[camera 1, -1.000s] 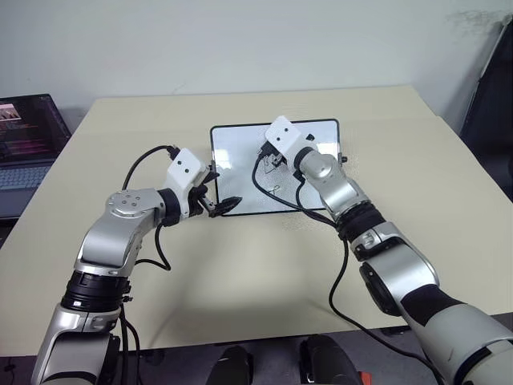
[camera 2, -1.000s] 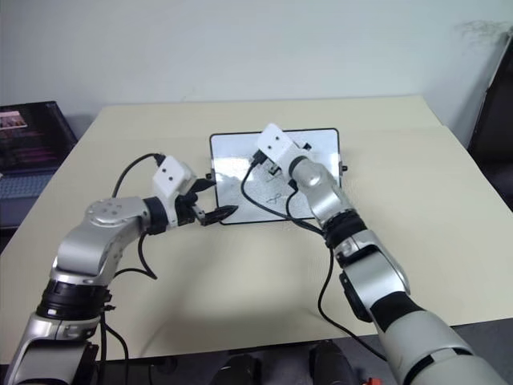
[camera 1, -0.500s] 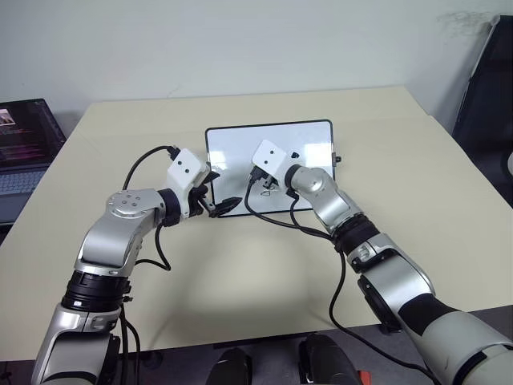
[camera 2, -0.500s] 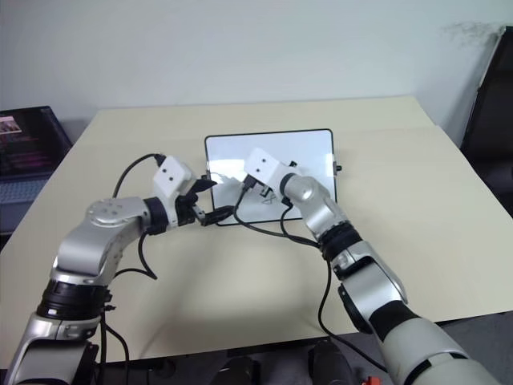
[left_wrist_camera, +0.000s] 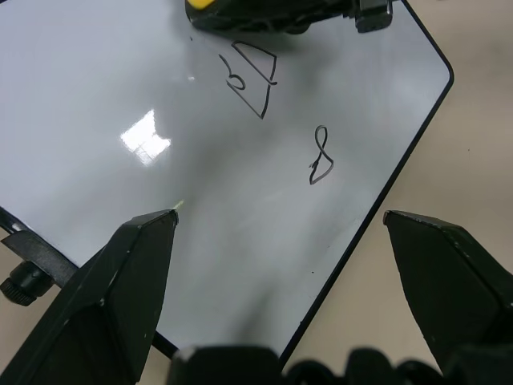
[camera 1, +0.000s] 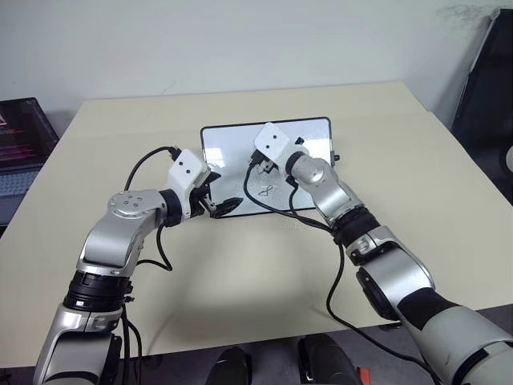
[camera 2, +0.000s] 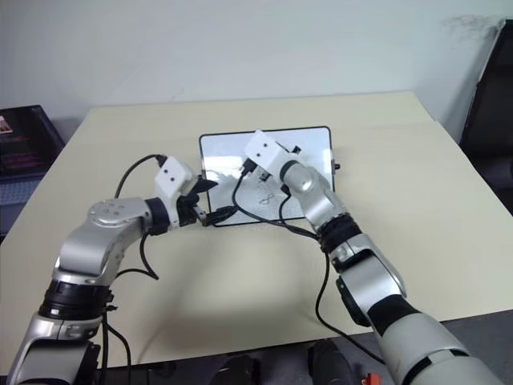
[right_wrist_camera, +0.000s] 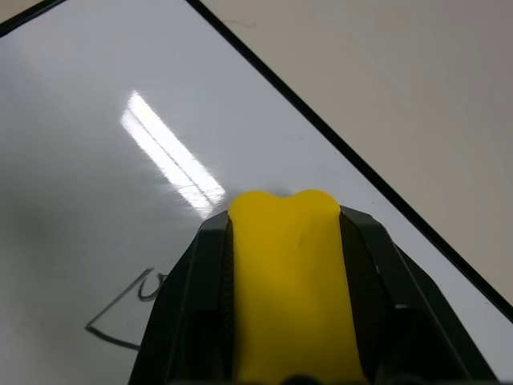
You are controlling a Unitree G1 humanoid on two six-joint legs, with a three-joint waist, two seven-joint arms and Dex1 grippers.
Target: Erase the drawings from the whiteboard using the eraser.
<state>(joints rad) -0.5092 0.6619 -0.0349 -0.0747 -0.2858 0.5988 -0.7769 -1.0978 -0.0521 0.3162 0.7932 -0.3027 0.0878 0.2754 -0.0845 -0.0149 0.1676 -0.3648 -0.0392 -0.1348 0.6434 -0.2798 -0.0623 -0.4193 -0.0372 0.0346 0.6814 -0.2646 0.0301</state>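
The right end effector point(right_wrist_camera: 284, 265) is clamped on the eraser point(right_wrist_camera: 290, 281), a yellow block whose rounded end juts out between the black fingers point(right_wrist_camera: 365, 265) and rests over the whiteboard point(camera 1: 313, 132). The left end effector point(left_wrist_camera: 280, 265) stands open, one finger point(left_wrist_camera: 128, 281) over the board's glossy face and the other past its black frame, near the board's near left corner.

Judging from the board, the job is partway at best: a triangle-like drawing point(left_wrist_camera: 250, 74) with a small curl inside it sits just beside the eraser, and a little loop point(left_wrist_camera: 321, 156) lies apart from it, nearer the board's edge (both look untouched). The rest of the white face reads clean, with only ceiling-light glare on it.

The board lies flat near the middle of a pale beige bench point(camera 1: 401, 241). A laptop point(camera 1: 20, 152) sits off the bench's left side, and a plain light wall point(camera 1: 240, 40) rises behind.
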